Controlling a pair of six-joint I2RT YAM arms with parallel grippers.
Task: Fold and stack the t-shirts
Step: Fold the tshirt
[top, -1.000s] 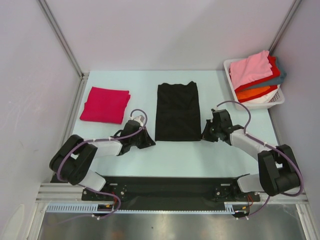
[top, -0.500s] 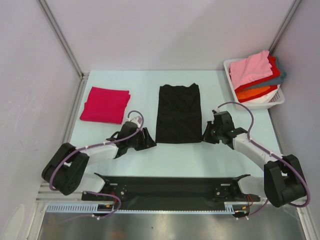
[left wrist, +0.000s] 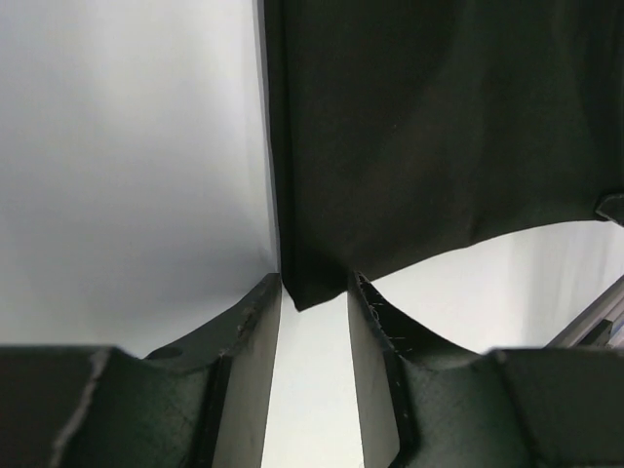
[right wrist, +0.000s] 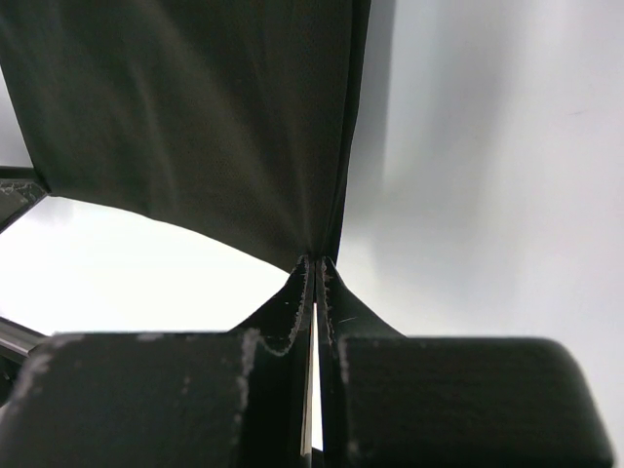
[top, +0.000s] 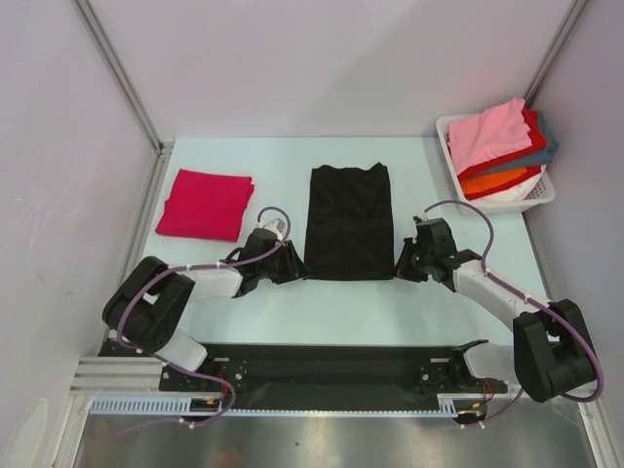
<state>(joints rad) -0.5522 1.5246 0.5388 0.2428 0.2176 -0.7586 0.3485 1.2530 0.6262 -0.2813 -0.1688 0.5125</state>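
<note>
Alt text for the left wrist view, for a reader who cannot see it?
A corner of the black t-shirt sits in the gap between the open fingertips of the left tool, not yet pinched. The cloth fills the upper right of the view, with the pale table to its left.

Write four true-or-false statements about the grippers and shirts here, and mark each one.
1. The right gripper is shut on a near corner of the black t-shirt. True.
2. The left gripper is clamped on the magenta t-shirt. False: its jaws stand apart around the black t-shirt's other near corner, and the magenta t-shirt lies folded well off to the side.
3. The basket holds several shirts, with a pink shirt on top. True.
4. The black t-shirt lies in the basket. False: it lies flat on the table between the two grippers.
</note>
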